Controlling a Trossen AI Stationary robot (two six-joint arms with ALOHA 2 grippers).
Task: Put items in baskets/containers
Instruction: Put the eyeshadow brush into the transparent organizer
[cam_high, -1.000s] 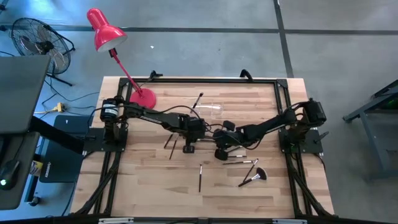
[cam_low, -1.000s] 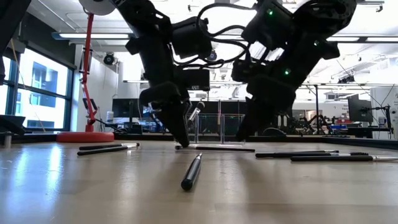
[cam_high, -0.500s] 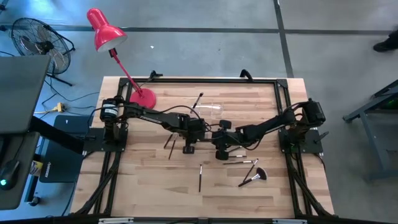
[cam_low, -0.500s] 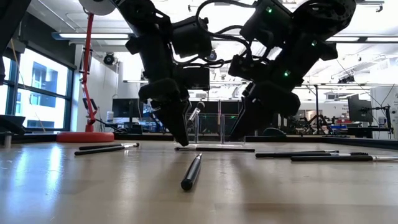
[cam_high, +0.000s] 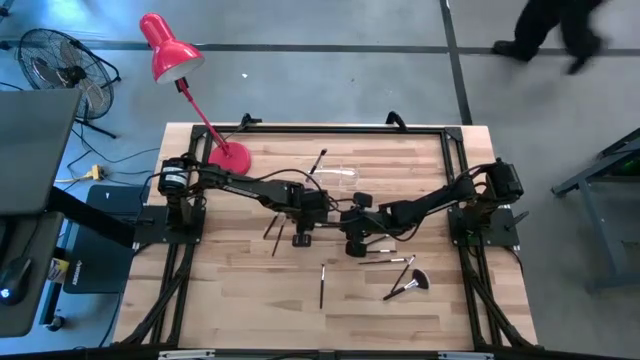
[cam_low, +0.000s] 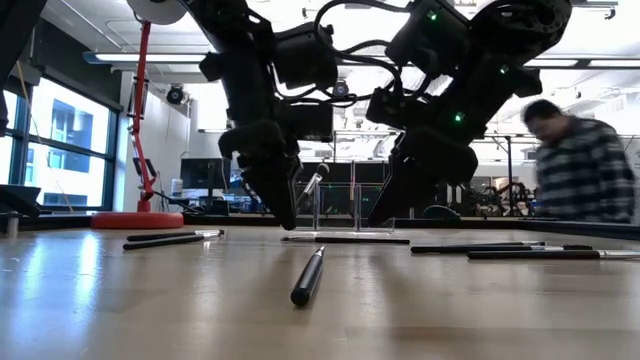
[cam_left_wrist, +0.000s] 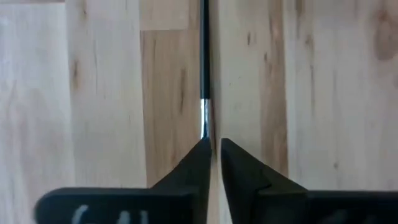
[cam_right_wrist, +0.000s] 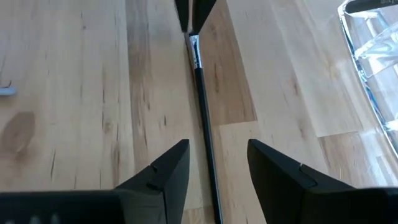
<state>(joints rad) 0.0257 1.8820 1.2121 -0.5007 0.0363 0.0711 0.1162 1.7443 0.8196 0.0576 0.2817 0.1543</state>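
Wooden table (cam_high: 240, 290) inside a black frame, seen from above, with a grey floor around it. Both dark arms reach inward and meet near the table's middle. The left gripper (cam_left_wrist: 212, 149) points down at the wood, its fingers narrowed to a thin slit around the silvery ferrule of a thin brush (cam_left_wrist: 204, 59) lying flat. The right gripper (cam_right_wrist: 216, 163) hovers over the same brush's dark handle, fingers spread wide on either side and not touching it. In the right wrist view the left gripper's tips show at the brush's far end.

A clear holder (cam_high: 338, 176) stands just beyond the grippers, hard to make out against the wood; one brush leans out of it. Other brushes lie scattered: two (cam_high: 273, 228) beside the left gripper, one (cam_high: 322, 284) nearer the front edge, and a fan brush (cam_high: 408, 285) to the right. A red lamp (cam_high: 172, 55) stands at the far left corner. A blurred person (cam_low: 578, 170) passes behind the table.
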